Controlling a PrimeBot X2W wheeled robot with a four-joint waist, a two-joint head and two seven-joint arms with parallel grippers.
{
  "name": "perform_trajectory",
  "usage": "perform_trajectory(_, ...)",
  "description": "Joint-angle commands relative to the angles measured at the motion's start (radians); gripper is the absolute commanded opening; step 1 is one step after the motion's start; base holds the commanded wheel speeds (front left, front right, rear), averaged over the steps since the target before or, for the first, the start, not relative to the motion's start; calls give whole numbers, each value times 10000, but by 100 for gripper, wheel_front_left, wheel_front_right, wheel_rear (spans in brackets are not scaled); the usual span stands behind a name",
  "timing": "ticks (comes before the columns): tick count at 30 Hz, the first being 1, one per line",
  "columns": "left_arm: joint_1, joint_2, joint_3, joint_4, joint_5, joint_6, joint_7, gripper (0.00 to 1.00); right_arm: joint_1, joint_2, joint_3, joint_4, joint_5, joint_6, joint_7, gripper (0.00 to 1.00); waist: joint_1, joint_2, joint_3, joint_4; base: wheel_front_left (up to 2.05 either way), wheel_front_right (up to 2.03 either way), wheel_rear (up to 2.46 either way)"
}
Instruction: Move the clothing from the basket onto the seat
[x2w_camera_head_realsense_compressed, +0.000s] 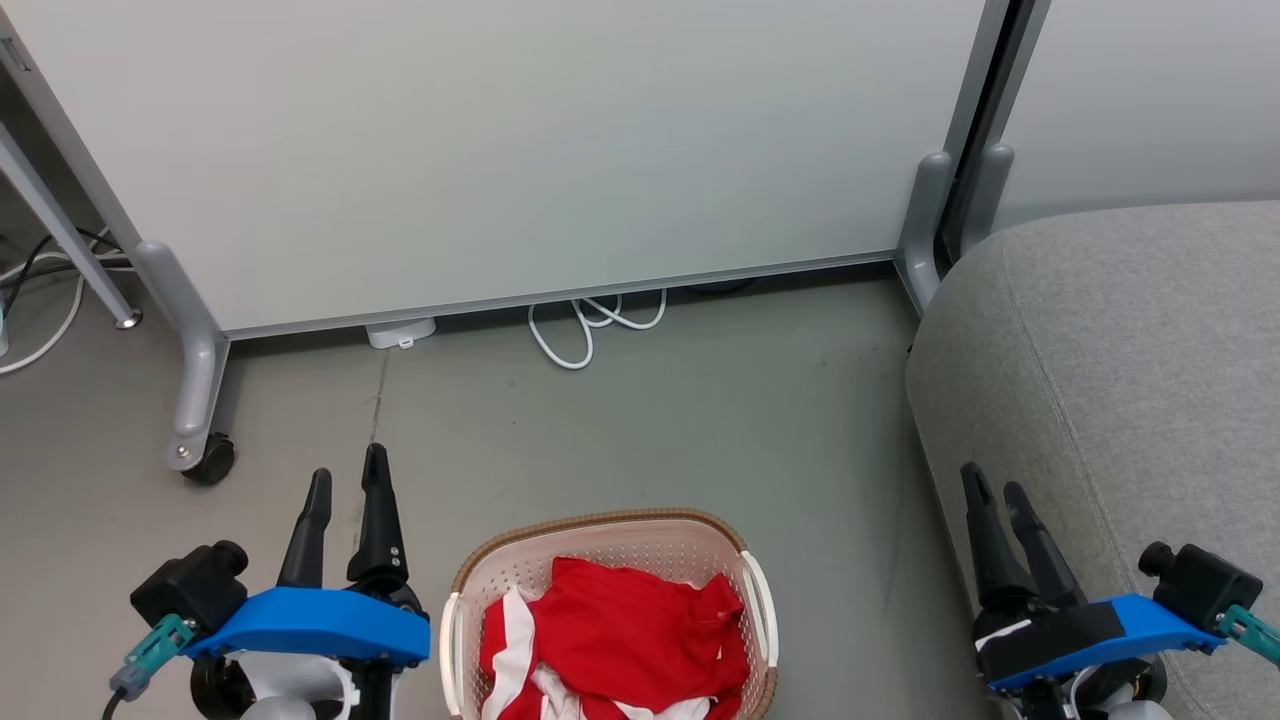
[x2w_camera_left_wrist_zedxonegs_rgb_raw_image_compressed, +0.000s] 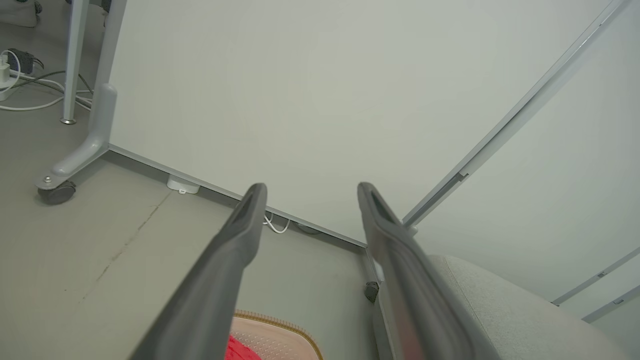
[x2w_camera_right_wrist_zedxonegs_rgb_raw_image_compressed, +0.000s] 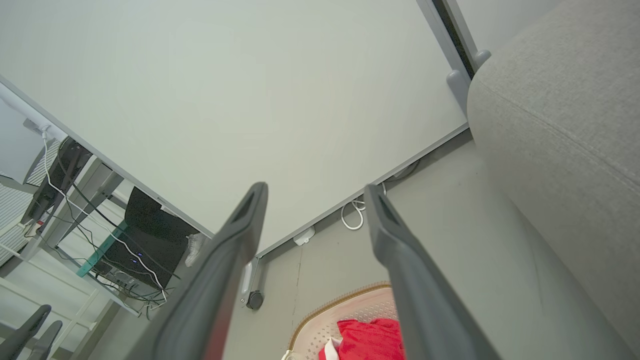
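One basket (x2w_camera_head_realsense_compressed: 600, 528), set on the floor (x2w_camera_head_realsense_compressed: 700, 420) left of the seat (x2w_camera_head_realsense_compressed: 1130, 380); clothing (x2w_camera_head_realsense_compressed: 620, 620), red with white trim, is heaped inside. The basket's near edge is cut off. The left gripper (x2w_camera_head_realsense_compressed: 347, 463) and right gripper (x2w_camera_head_realsense_compressed: 990, 479) are held parted, with nothing grasped.

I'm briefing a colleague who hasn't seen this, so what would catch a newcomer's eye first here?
First, the bright red clothing with white stripes, heaped in the cream basket on the floor, bottom centre of the head view. Then the big grey seat at the right, and the open left gripper and right gripper flanking the basket.
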Motion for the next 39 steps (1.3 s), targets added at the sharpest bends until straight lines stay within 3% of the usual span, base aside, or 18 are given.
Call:
perform_trajectory(1,-261,70,-64,-92,314,39,-106,100,-256,-61,2,-63,-255,16,-110,100,0,0,3,4,0,0,0)
perform_trajectory(39,-317,80,-877,85,4117,190,-1014,100,-339,-79,550,261,-3855,22,-1024,100,0,0,97,151,0,0,0)
